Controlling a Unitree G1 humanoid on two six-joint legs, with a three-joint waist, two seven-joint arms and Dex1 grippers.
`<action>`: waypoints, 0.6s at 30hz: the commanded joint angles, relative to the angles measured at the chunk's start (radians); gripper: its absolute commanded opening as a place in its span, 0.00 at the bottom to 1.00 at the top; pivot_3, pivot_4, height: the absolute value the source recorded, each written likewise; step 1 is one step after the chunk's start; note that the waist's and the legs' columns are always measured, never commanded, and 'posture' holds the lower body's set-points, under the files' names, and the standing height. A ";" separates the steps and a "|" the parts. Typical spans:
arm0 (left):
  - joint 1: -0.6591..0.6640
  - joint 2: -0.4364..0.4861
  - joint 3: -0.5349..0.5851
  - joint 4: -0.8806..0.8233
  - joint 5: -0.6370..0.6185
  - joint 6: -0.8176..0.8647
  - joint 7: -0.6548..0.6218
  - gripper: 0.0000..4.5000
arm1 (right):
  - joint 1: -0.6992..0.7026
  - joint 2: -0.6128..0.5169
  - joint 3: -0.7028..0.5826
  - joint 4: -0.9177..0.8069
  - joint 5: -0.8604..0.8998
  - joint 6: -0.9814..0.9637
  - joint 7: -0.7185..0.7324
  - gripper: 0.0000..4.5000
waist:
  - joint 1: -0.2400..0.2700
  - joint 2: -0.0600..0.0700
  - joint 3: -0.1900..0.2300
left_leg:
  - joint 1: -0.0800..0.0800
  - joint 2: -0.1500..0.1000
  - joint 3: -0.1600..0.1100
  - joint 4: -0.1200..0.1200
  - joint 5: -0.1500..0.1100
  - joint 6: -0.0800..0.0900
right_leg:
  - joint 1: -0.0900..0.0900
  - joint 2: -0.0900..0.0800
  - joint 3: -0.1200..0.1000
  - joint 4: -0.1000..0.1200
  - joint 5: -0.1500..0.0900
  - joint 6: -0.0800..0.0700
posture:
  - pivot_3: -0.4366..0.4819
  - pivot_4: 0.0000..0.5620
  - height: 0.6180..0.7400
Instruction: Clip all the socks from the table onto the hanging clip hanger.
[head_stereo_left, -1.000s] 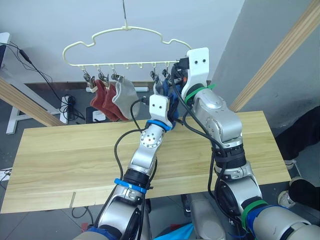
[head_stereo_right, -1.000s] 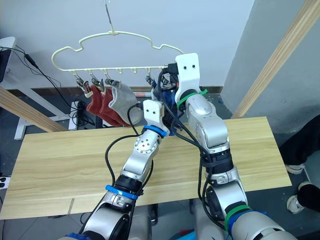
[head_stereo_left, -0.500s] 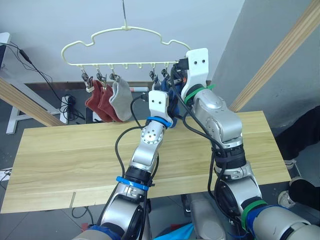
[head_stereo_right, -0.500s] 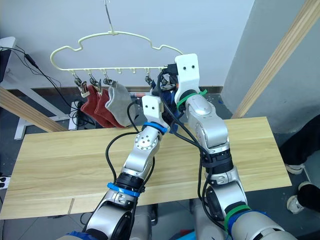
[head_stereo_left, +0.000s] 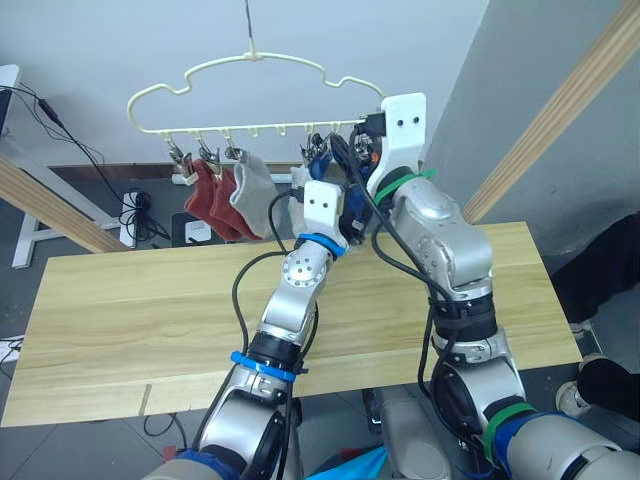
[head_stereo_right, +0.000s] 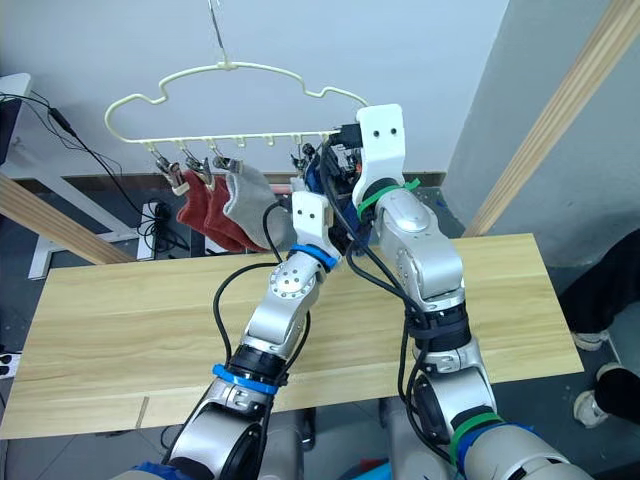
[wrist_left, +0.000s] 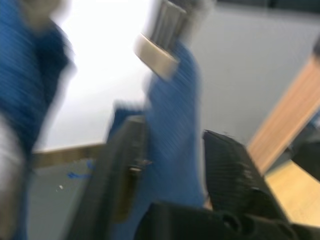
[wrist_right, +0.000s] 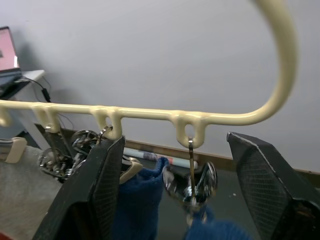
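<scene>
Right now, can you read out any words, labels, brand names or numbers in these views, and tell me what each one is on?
None: no readable text on the clip hanger, the socks, the table or either arm.

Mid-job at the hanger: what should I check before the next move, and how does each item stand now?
1. Right tool open: ok, its fingers stand apart on either side of the end clip.
2. End clip hanging from the hanger: ok.
3. End clip biting blue fabric: cannot tell; blue shows just under it.
4. Left tool gripping the blue sock: cannot tell.
5. That blue sock hanging from a clip above it: ok.
6. Red socks and grey sock clipped: ok.
</scene>
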 joint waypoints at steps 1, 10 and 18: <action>0.111 0.077 -0.049 -0.186 -0.024 0.089 -0.125 0.59 | 0.046 -0.080 0.003 -0.159 0.070 0.024 0.114 0.76 | -0.001 0.000 0.000 | 0.000 0.000 0.000 0.000 0.000 0.000 | 0.000 0.000 0.000 0.000 0.000 0.000 | 0.27 0.61 0.95; 0.465 0.580 0.257 -0.776 -0.348 0.521 -0.486 0.59 | 0.209 -0.515 0.023 -0.328 0.218 -0.005 0.573 0.76 | -0.002 0.000 0.000 | 0.002 0.001 -0.001 0.000 0.000 0.000 | 0.000 0.001 0.000 0.001 -0.003 0.004 | 0.31 0.60 0.95; 0.590 0.912 0.696 -0.734 -0.449 0.648 -0.618 0.59 | 0.155 -0.686 -0.025 -0.178 0.238 -0.128 0.754 0.76 | 0.009 0.001 0.000 | 0.003 0.001 0.000 0.000 0.002 0.002 | 0.001 0.000 0.001 -0.002 -0.003 0.005 | 0.41 0.56 0.95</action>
